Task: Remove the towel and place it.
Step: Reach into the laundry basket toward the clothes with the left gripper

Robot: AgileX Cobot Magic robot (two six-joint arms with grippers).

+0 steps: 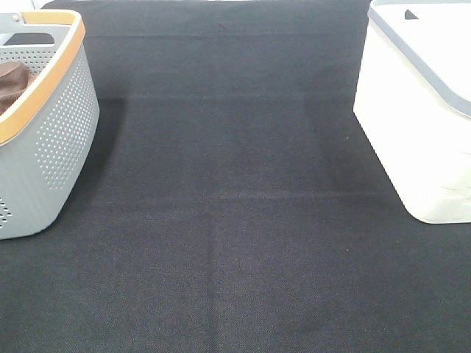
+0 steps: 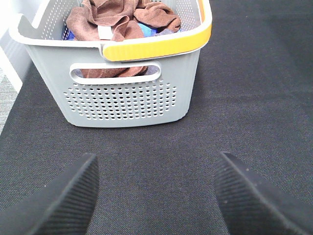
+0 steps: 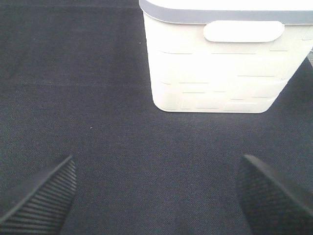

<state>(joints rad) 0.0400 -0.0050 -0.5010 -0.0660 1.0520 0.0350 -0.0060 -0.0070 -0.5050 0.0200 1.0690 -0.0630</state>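
Note:
The towel is a rust-brown cloth with a small white tag, lying bunched in the grey basket with a yellow-orange rim. Another brown cloth lies beside it, over something blue. In the high view only a brown bit of cloth shows inside the basket at the left edge. My left gripper is open and empty, well above the mat, a short way in front of the basket. My right gripper is open and empty, facing the white basket. Neither gripper shows in the high view.
The white basket with a grey rim stands at the right of the black mat. The grey basket has a handle slot facing my left gripper. A pale floor edge runs beside the mat, left of the grey basket.

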